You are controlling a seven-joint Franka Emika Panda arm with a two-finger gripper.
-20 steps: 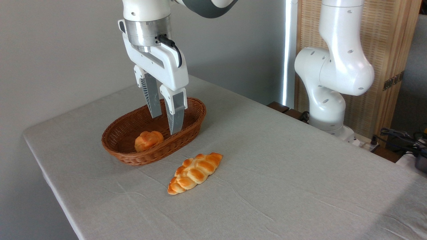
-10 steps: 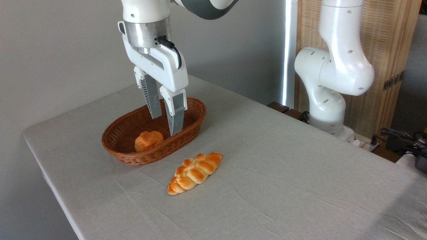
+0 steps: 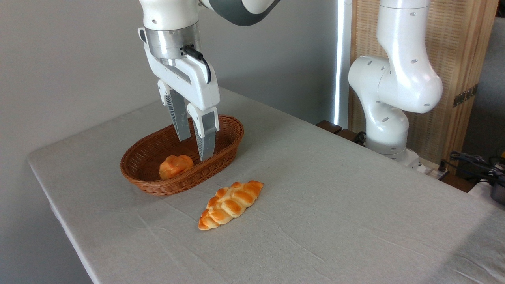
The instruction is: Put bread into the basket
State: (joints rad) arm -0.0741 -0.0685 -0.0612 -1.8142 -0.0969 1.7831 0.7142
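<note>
The braided bread (image 3: 230,204) lay flat on the table (image 3: 335,221), just in front of the basket (image 3: 150,185) and clear of its rim, its long axis running diagonally; it was therefore not yet in place, and the task was judged to be at an early stage. A small round bun (image 3: 175,165) occupied the near end of the basket, leaving the far half bare, which would probably be the easier spot for a long loaf. The gripper (image 3: 195,144) hung over the basket's middle, its fingers pointing down with a slight tilt and their tips inside the rim's outline as seen by the camera. The jaws stood fully open and held nothing. The wrist was roughly vertical above them; the arm's base (image 3: 388,122) stood beyond the table's far edge.
</note>
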